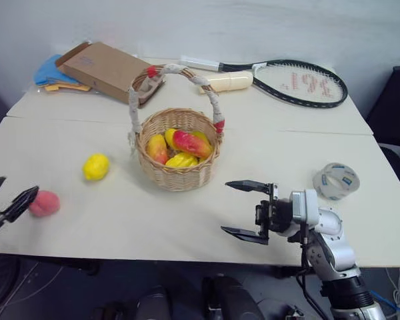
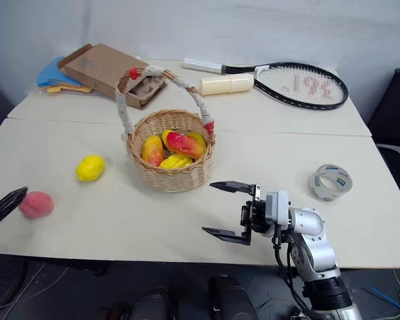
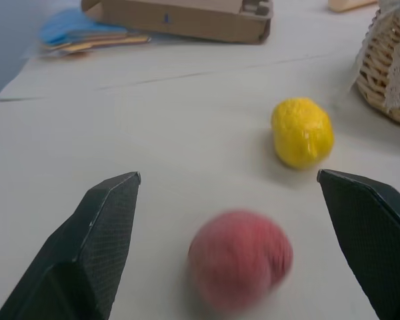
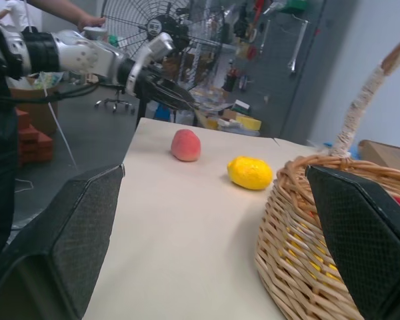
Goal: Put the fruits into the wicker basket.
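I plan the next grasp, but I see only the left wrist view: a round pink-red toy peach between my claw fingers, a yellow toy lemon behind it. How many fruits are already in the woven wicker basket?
Observer: At least three toy fruits lie in the round tan wicker basket, one an elongated red-yellow mango.
Operator: Where is the right claw?
Observer: The right claw hangs open in front of the basket, empty.
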